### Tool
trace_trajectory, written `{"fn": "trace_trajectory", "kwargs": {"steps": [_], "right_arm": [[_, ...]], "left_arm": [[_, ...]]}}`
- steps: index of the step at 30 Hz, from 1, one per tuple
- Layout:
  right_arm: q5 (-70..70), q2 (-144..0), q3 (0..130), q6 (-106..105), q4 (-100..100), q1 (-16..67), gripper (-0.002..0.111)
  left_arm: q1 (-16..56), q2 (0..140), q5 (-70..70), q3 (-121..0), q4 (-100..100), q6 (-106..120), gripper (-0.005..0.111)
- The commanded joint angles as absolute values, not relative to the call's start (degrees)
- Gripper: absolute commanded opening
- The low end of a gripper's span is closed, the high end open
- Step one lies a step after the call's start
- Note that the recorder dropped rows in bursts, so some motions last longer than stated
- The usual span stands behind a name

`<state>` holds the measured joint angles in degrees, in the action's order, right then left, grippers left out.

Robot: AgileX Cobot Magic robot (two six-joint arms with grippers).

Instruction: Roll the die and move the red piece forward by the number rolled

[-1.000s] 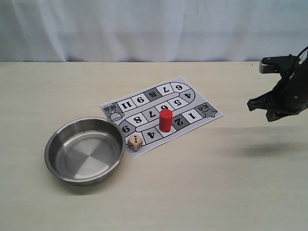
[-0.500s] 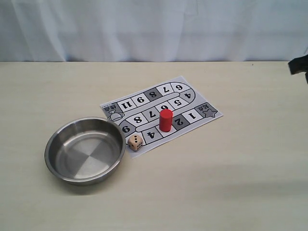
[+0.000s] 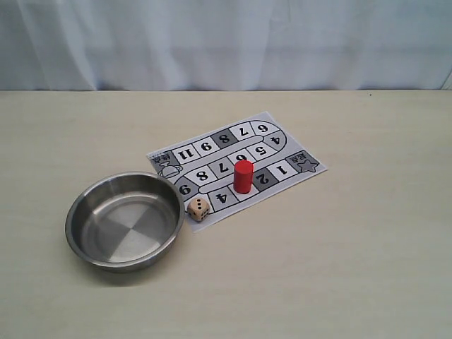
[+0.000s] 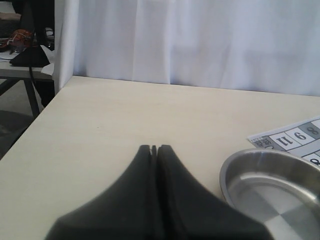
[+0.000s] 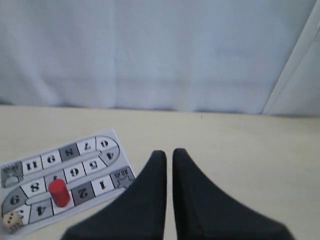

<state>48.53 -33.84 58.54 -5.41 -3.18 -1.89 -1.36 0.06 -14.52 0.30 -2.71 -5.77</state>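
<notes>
The red piece [image 3: 243,176] stands upright on the game board [image 3: 282,168] between its squares 2 and 4. The die [image 3: 198,208] rests on the board's near corner, just beside the steel bowl [image 3: 126,175], a layout only the exterior view shows whole. The left wrist view alone shows the left gripper [image 4: 154,148], jaws pressed together and empty, facing the bowl and one board corner; the right wrist view alone shows the right gripper [image 5: 169,151], closed on nothing, clear of the board.

I see bright, even, diffuse light; the steel bowl [image 3: 123,226] carries a soft sheen and a faint shadow. My right wrist picture is soft, slightly blurred.
</notes>
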Motion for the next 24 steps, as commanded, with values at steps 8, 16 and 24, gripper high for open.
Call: {"fn": "trace_trajectory", "kwargs": {"steps": [8, 16, 24], "right_arm": [[56.3, -3.5, 58.2, -6.6, -5.5, -1.8, 0.004], [59.0, 0.0, 57.6, -7.0, -6.6, -1.8, 0.004], [47.1, 0.0, 45.6, -8.7, -8.1, -1.8, 0.004]], "left_arm": [[-1.4, 0.0, -13.9, 0.0, -2.8, -5.8, 0.000], [-1.4, 0.0, -13.9, 0.0, -2.8, -5.8, 0.000], [-1.4, 0.0, -13.9, 0.0, -2.8, -5.8, 0.000]]}}
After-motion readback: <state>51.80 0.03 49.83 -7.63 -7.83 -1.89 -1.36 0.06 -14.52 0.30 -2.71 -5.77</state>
